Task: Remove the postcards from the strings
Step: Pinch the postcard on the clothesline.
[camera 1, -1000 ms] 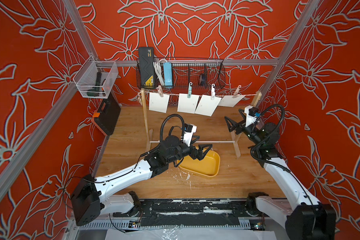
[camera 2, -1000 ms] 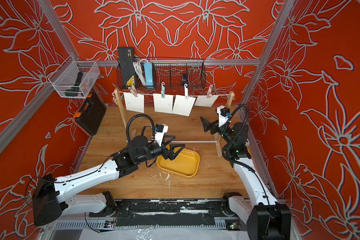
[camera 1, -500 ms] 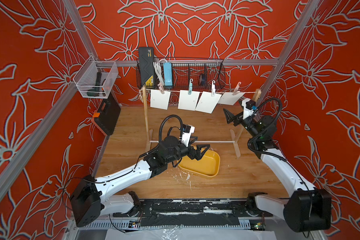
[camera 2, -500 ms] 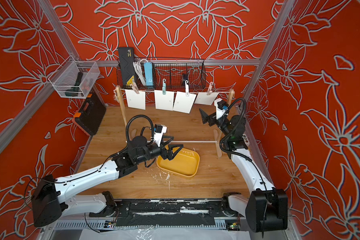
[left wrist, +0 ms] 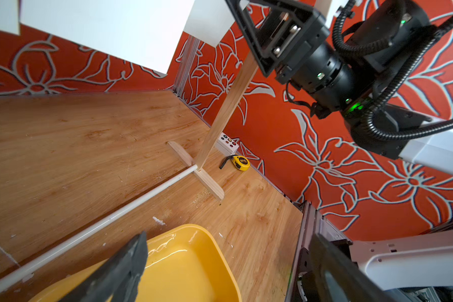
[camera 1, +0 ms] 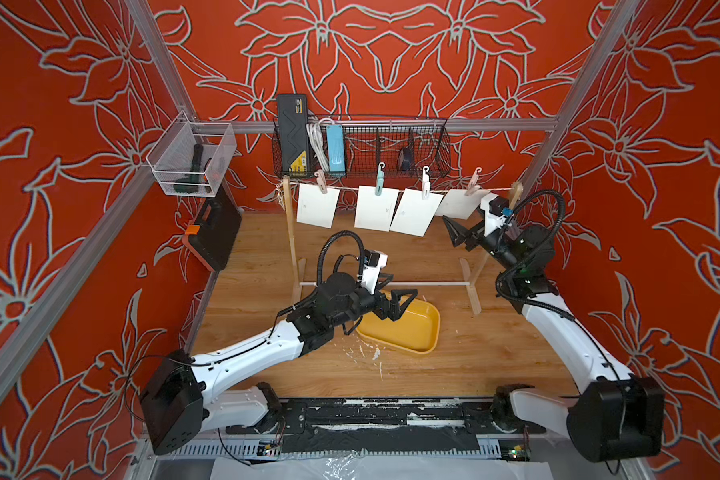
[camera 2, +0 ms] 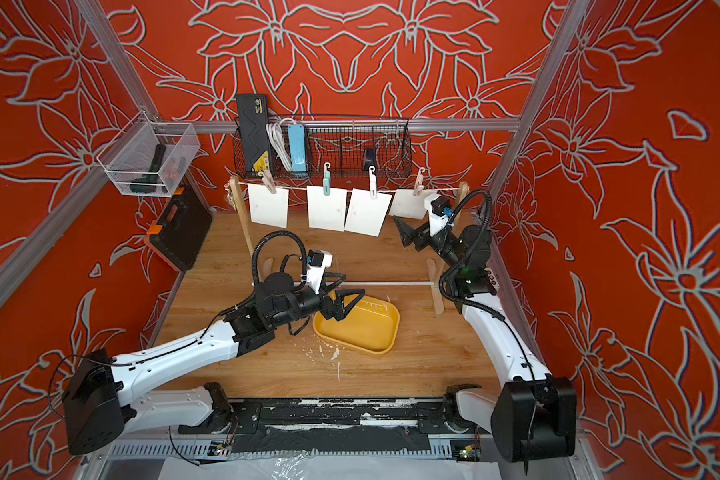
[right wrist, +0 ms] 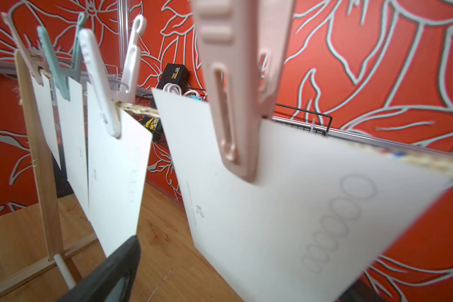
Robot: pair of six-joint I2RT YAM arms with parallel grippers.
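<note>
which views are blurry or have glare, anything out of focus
Right wrist view: the nearest pink clip and the card it holds are soft; the farther clips are sharper. Left wrist view: glare streaks on the glossy tray; the left fingers are dark and soft at the frame edge. Both top views: sharp, evenly lit, colour fringing on the wall pattern near the edges.

White-shelled arms (camera 1: 242, 361) — black joints (camera 1: 171, 409), ribbed black cables (left wrist: 403, 78), green indicator lights (left wrist: 357, 107).
</note>
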